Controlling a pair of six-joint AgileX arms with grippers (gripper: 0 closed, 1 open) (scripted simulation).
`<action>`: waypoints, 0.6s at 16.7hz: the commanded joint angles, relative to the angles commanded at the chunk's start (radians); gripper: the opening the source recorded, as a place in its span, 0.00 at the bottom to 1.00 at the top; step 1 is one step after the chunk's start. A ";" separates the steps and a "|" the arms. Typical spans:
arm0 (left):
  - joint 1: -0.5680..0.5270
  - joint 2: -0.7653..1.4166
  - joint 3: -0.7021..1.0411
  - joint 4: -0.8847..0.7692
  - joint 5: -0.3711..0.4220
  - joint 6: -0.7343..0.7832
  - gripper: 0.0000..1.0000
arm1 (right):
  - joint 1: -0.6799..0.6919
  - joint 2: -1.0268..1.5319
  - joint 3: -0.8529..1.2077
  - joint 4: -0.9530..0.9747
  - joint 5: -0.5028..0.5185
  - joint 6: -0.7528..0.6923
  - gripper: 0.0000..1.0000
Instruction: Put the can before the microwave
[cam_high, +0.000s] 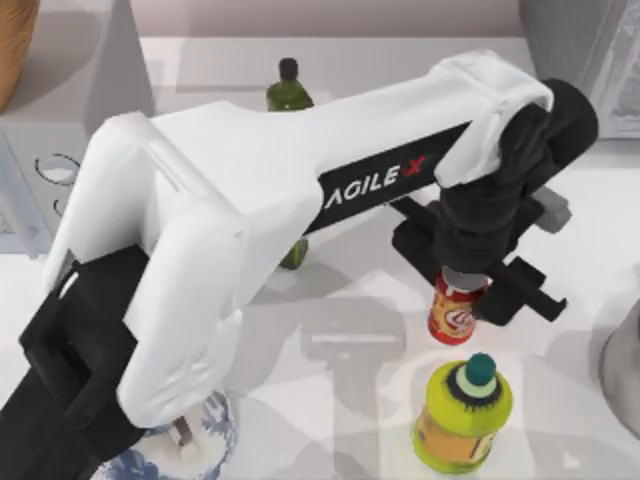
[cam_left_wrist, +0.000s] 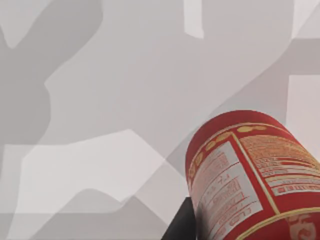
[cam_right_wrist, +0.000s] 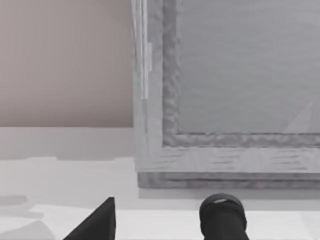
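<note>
So the left arm reaches right across the bench (cam_high: 360, 340), from the top view's lower left over to the right-centre, and its claw (cam_high: 470, 290) sits straight over the can (cam_high: 452, 312). The dark wrist and fingers crowd the can's top, and I honestly cannot tell whether the claw is clamped on it or just around it. The can sits right of centre, just behind the fat yellow-green bottle (cam_high: 462, 412) with the teal cap.

In the left wrist view the can (cam_left_wrist: 250, 175) is up close, red with a white label panel.

The microwave (cam_high: 60, 130) is way over at the top view's back right corner, well apart from the can, clear of the arm. A green bottle (cam_high: 289, 90) stands near the back.

Right wrist view: a speckled grey box (cam_right_wrist: 225, 100) dead ahead, with dark bits of the right claw's fingers (cam_right_wrist: 222, 215) low in the shot; can't tell if those are open or closed either.
</note>
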 joint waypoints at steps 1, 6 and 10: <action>0.000 -0.001 0.000 0.000 0.001 0.001 0.00 | 0.000 0.000 0.000 0.000 0.000 0.000 1.00; 0.000 0.007 0.115 -0.102 0.000 -0.001 0.00 | 0.000 0.000 0.000 0.000 0.000 0.000 1.00; 0.000 0.011 0.179 -0.168 0.001 0.000 0.00 | 0.000 0.000 0.000 0.000 0.000 0.000 1.00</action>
